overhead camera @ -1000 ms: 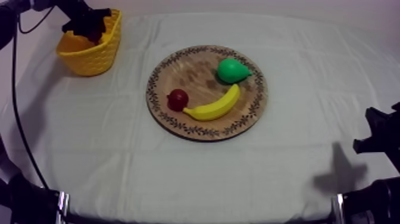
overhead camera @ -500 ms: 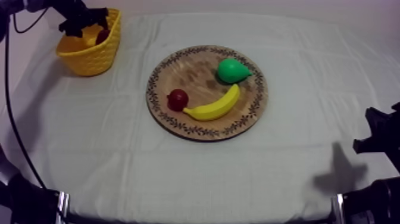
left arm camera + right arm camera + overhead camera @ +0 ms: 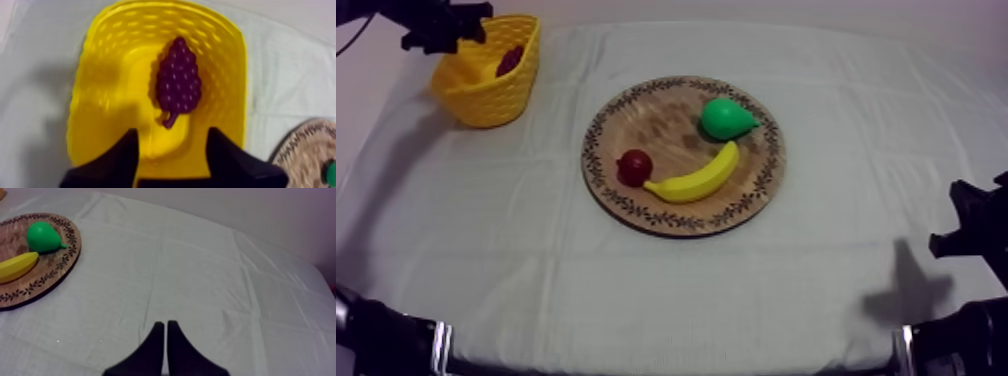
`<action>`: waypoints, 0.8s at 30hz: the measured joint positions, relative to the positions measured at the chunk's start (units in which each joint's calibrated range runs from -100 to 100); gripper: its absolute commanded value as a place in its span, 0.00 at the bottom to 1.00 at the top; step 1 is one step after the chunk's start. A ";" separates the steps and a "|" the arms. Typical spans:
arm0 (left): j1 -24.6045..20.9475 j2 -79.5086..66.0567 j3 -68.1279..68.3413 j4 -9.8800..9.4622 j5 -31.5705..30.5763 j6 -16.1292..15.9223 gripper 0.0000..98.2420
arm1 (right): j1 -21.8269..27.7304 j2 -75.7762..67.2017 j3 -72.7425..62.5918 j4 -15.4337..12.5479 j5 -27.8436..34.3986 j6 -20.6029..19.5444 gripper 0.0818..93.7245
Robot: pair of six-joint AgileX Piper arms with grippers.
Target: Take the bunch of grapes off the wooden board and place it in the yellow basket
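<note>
**Grapes in the basket, left gripper wide above it**

Grapes [image 3: 178, 80] lie inside the yellow basket [image 3: 486, 100], which stands at the far left corner of the table [image 3: 636, 290]. The purple bunch rests on the basket's floor against one inner wall, with its stem end towards the left gripper [image 3: 172, 132]. That gripper hangs over the basket's far left rim. Its two black fingers are spread wide with nothing between them, and they are clear of the bunch. From above, the left arm comes in at the far left corner, just beyond the basket.

The wooden board [image 3: 656, 120] sits about the middle of the table, well apart from the basket. It carries three fruits: a green pear [image 3: 724, 118] towards its far right rim, a banana [image 3: 696, 178] lying slantwise below the pear, and a small red fruit [image 3: 634, 166] touching the banana's left end.

The right gripper [image 3: 165, 324] is low over bare cloth near the table's right edge. Its fingers are pressed together into a narrow wedge, holding nothing, and the board's rim is well off to its side.
</note>
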 measured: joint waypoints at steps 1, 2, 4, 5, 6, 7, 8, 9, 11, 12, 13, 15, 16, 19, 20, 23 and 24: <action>0.11 -2.05 2.35 0.00 -0.17 0.00 0.25 | 0.00 0.00 0.00 0.00 0.00 0.00 0.00; 0.22 -4.61 4.68 0.05 -0.13 -0.15 0.18 | 0.00 0.00 0.00 0.00 0.00 0.00 0.00; 0.44 -9.66 9.25 0.55 -0.52 -0.93 0.09 | 0.00 0.00 0.00 0.00 0.00 0.00 0.00; 0.48 -11.61 11.00 0.61 -0.82 -1.45 0.06 | 0.00 0.00 0.00 0.00 0.00 0.00 0.00; 0.52 -13.99 13.19 0.72 -1.40 -2.04 0.04 | 0.00 0.00 0.00 0.00 0.00 0.00 0.00; 0.52 -16.33 15.41 0.89 -2.02 -2.59 0.03 | 0.00 0.00 0.00 0.00 0.00 0.00 0.00; 0.48 -18.56 17.20 0.88 -2.47 -3.02 0.02 | 0.00 0.00 0.00 0.00 0.00 0.00 0.00; 0.31 -20.81 19.47 1.02 -3.04 -3.37 0.02 | 0.00 0.00 0.00 0.00 0.00 0.00 0.00; -0.23 -24.90 24.31 1.43 -4.61 -4.05 0.01 | 0.00 0.00 0.00 0.00 0.00 0.00 0.00; -0.58 -27.16 26.83 1.75 -5.71 -4.47 0.01 | 0.00 0.00 0.00 0.00 0.00 0.00 0.00; -1.00 -29.46 29.49 2.22 -6.95 -5.06 0.00 | 0.00 0.00 0.00 0.00 0.00 0.00 0.00; -1.87 -33.72 34.43 3.27 -9.10 -6.40 0.00 | 0.00 0.00 0.00 0.00 0.00 0.00 0.00; -2.35 -35.98 37.18 3.83 -10.30 -7.19 0.00 | 0.00 0.00 0.00 0.00 0.00 0.00 0.00; -3.40 -43.28 45.01 4.72 -12.89 -9.62 0.00 | 0.00 0.00 0.00 0.00 0.09 0.00 0.00; -3.53 -45.75 47.69 4.79 -13.52 -10.37 0.00 | 0.00 0.00 0.00 0.00 0.09 0.00 0.00; -3.00 -52.57 55.32 4.79 -14.82 -11.93 0.00 | 0.00 0.00 0.00 0.00 0.01 0.00 0.00; -2.74 -54.50 57.26 4.79 -15.30 -12.23 0.00 | 0.00 0.00 0.00 0.00 0.01 0.00 0.00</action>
